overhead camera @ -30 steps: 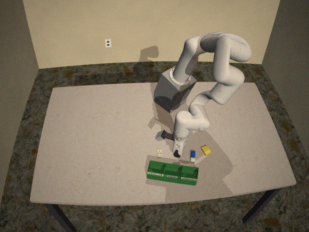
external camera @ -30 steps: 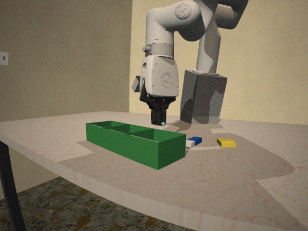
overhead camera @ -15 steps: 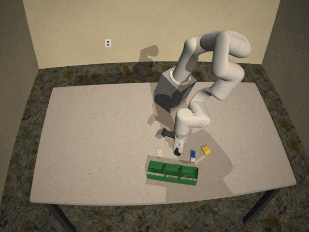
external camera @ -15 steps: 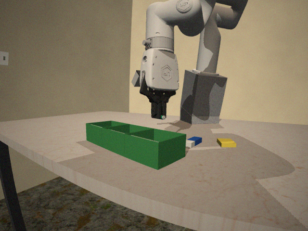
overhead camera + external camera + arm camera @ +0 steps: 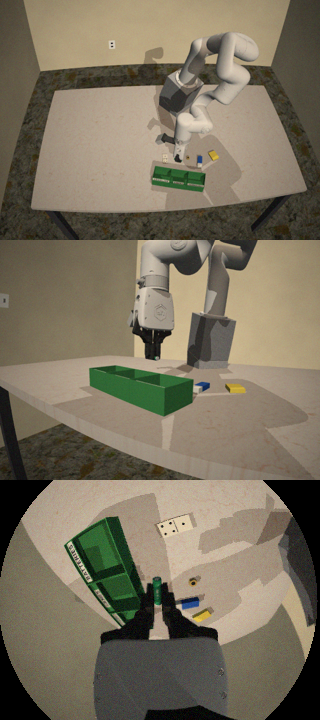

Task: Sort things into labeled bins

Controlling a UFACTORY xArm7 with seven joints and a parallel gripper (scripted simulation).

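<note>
Clamped between the dark fingers (image 5: 148, 349) of the end effector (image 5: 153, 353) is a small green cylinder (image 5: 156, 358), its pale end poking out just beneath the fingertips; the wrist view shows the same green piece (image 5: 156, 588) standing up between the two closed fingers. In the exterior view the end effector hangs pointing straight down, above the bench (image 5: 232, 426) and beyond the far wall of the bins, with the cylinder clear of the bench surface as far as that view shows. Nearest the front edge of the bench stands the green bin row (image 5: 178, 187), three open compartments side by side with a white label strip on the front of each; the writing on one reads "BATTERIES" in the wrist view. Just behind the right end of the bins lies a blue-and-white block (image 5: 199, 160), close to the bin wall, and further right of it a flat yellow block (image 5: 213, 155) lies apart from everything else. Between the end effector and the blue-and-white block sits a tiny dark ring-like piece (image 5: 187, 157) on the bench. Left of the end effector, just behind the left end of the bins, a cream domino-like tile (image 5: 165, 158) with dark dots lies flat. Further back, the arm's grey pedestal (image 5: 166, 96) stands on the bench, and a white wall socket (image 5: 111, 44) shows on the rear wall.
</note>
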